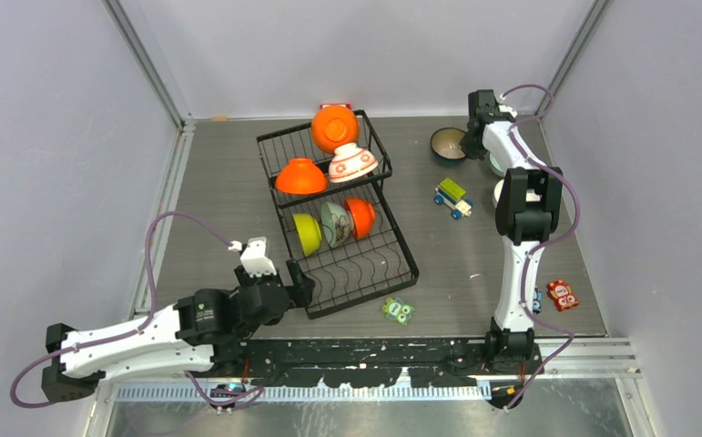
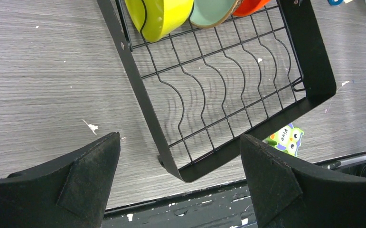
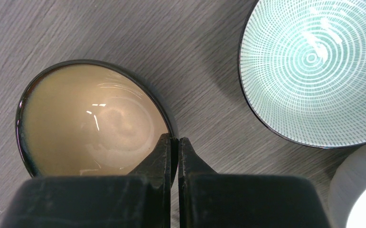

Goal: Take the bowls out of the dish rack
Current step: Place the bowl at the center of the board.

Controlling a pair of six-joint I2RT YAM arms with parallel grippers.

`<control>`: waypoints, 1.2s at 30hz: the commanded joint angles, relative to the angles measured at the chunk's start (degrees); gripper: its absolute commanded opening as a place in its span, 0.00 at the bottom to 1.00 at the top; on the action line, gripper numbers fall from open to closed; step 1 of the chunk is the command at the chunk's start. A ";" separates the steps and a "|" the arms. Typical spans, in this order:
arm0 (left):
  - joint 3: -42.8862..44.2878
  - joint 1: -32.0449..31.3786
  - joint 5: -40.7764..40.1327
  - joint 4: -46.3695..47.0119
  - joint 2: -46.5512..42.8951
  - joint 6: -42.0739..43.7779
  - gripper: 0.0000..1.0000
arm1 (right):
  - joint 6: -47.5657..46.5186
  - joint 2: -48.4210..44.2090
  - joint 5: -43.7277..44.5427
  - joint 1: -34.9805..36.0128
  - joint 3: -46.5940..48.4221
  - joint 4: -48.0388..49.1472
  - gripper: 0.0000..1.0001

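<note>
The dish rack (image 1: 338, 214) is standing at the centre of the table (image 1: 219, 200), holding six bowls (image 1: 301, 176). The left gripper (image 2: 179, 137) is hovering wide open over its near corner. Near the far right corner, the right gripper (image 3: 173, 141) is pinching the dark brown bowl (image 3: 93, 123) by the rim.

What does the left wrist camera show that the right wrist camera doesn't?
Only left wrist: the open left gripper over the near corner of the dish rack, which holds a lime green bowl, mint bowl and orange bowl, with an owl toy beside it. Only right wrist: the right gripper shut on the rim of a dark bowl, beside a teal-patterned bowl and the edge of a white bowl. Both: the grey wood-grain table.
</note>
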 commanded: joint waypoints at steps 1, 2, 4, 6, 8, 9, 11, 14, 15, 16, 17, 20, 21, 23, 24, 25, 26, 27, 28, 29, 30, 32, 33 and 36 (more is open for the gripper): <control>1.77 0.14 -0.75 1.32 0.58 -1.18 0.98 | 1.61 -1.08 -0.31 0.00 0.72 4.87 0.01; 1.83 0.09 -0.74 1.11 0.55 -1.17 0.98 | 1.60 -1.13 -0.27 0.00 0.41 4.84 0.01; 1.81 0.15 -0.70 0.86 0.22 -1.29 0.98 | 1.53 -1.24 -0.32 0.00 0.03 4.84 0.01; 1.51 0.10 -0.56 0.77 -0.24 -1.60 0.98 | 1.32 -1.42 -0.36 0.00 -0.33 4.79 0.01; 1.07 0.14 -0.52 0.94 -0.74 -1.74 0.98 | 1.13 -1.59 -0.39 0.07 -0.62 4.75 0.01; 0.92 0.15 -0.52 1.05 -0.92 -1.84 0.98 | 1.02 -1.73 -0.47 0.01 -0.72 4.75 0.01; 0.83 0.09 -0.48 1.03 -0.96 -1.88 0.98 | 0.59 -1.98 -1.08 0.02 -1.09 5.10 0.10; 1.05 0.11 -0.39 0.98 -0.92 -1.89 0.98 | 0.42 -2.35 -1.76 0.08 -1.30 5.36 0.24; 1.06 0.13 -0.28 0.88 -0.89 -1.94 0.98 | 0.45 -2.46 -1.88 0.08 -1.26 5.36 0.27; 1.14 0.11 -0.19 0.80 -0.89 -1.93 0.98 | 0.46 -2.54 -1.95 0.09 -1.30 5.30 0.31; 1.10 0.15 -0.16 0.70 -0.87 -1.90 0.98 | 0.46 -2.77 -1.93 0.09 -1.23 5.28 0.33; 1.11 0.12 -0.06 0.42 -1.04 -2.11 0.98 | 0.37 -3.59 -1.87 0.09 -1.13 5.11 0.40; 1.14 0.13 0.04 0.49 -1.08 -2.08 0.97 | 0.30 -4.10 -1.89 0.09 -1.21 5.04 0.43; 1.22 0.10 -0.03 0.29 -1.31 -1.71 0.97 | 0.27 -5.28 -0.91 0.09 -1.38 4.67 0.52; 1.45 0.09 -0.19 0.15 -1.41 -1.11 0.97 | 0.24 -6.20 0.07 0.23 -1.50 4.51 0.56; 1.91 0.11 -0.49 -0.39 -1.36 -0.50 0.97 | 0.06 -7.47 1.05 0.40 -1.63 4.55 0.60; 2.60 0.09 -1.02 -1.13 -1.27 0.11 0.97 | -0.16 -9.00 1.93 0.65 -1.73 4.61 0.64; 3.24 0.08 -1.53 -2.17 -1.00 0.78 0.97 | -0.42 -10.61 2.66 0.85 -1.62 4.70 0.67; 3.93 0.12 -2.31 -3.15 -0.87 1.48 0.97 | -0.61 -12.40 3.47 1.18 -1.51 4.67 0.70; 4.71 0.14 -3.16 -4.06 -0.78 2.38 0.99 | -0.86 -14.83 4.15 1.59 -1.36 4.58 0.72; 5.45 0.10 -3.86 -4.91 -0.57 3.25 1.00 | -1.21 -17.02 5.13 2.14 -1.42 4.39 0.73; 6.82 0.11 -6.14 -6.80 -0.45 3.76 1.00 | -1.47 -21.99 7.55 3.74 -2.93 4.12 0.74; 7.30 0.13 -7.48 -7.67 -0.54 3.66 1.00 | -1.47 -25.25 9.47 4.90 -4.87 4.40 0.74; 6.42 0.11 -10.38 -6.49 -2.67 4.62 1.00 | -0.35 -37.01 10.40 7.85 -17.30 10.50 0.75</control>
